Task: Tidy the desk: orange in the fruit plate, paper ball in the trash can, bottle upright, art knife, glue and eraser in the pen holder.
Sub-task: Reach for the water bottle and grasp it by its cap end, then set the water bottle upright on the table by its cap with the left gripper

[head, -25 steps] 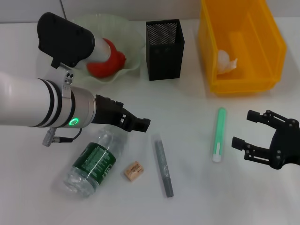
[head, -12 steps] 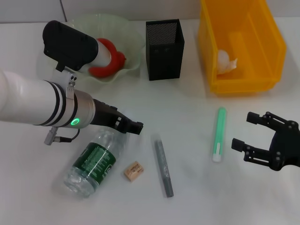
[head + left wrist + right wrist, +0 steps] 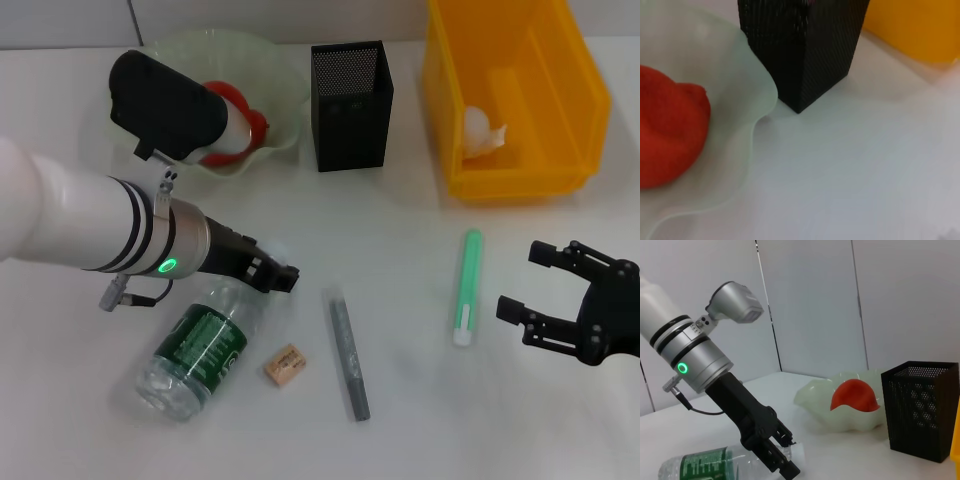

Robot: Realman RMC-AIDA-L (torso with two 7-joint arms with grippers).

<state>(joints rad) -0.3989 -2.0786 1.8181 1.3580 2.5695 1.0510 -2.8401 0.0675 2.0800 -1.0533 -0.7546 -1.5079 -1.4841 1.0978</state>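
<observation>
Taking the pen holder [image 3: 351,104] as landmark: fruit plate [image 3: 275,75] to its left with the orange [image 3: 252,120] in it, trash can [image 3: 514,95] to its right holding the paper ball [image 3: 480,130]; in front of it lie bottle [image 3: 200,346], eraser [image 3: 284,364], glue and art knife [image 3: 349,351], left to right

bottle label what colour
Green with white print, on the lying bottle; clearest in the head view.

**Readable markings: none legible**

Bottle [image 3: 200,345] on its side on the tabletop [image 3: 400,430] carries a green label with white print; characters too small to read. Same label in right wrist view, also unreadable. Eraser [image 3: 284,364] shows a faint dark mark on its top face, not legible.
</observation>
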